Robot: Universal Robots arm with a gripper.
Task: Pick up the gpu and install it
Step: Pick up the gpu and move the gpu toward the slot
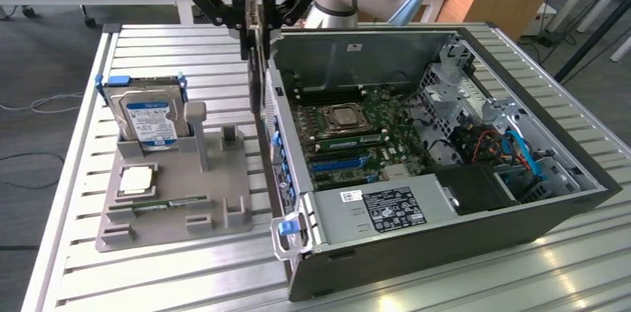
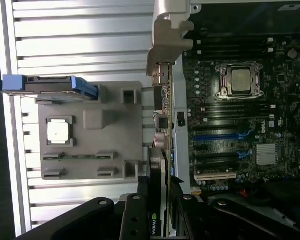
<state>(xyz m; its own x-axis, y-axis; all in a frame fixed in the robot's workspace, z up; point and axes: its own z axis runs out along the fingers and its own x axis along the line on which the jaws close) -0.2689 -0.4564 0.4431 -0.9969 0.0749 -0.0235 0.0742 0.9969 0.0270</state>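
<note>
My gripper [image 1: 254, 20] hangs above the table, shut on the gpu [image 1: 258, 68]. The card is seen edge-on, a thin dark board hanging straight down between the grey parts fixture [image 1: 168, 201] and the open computer case [image 1: 295, 179]. It is held above the rim of the case's left wall. In the wrist view the gpu [image 2: 159, 165] runs from between the black fingers [image 2: 135, 212] out to its silver bracket [image 2: 167, 45], over the case edge. The blue expansion slots [image 2: 222, 135] on the motherboard lie beside it.
The fixture holds a silver blue-labelled hard drive [image 1: 148, 116] standing upright, a CPU [image 1: 136, 179] and a slim green RAM stick [image 1: 162, 205]. Inside the case are the CPU socket [image 1: 345, 116], the power supply [image 1: 385, 208] and drive cages [image 1: 473, 105]. A slatted metal table [image 1: 148, 275] carries everything.
</note>
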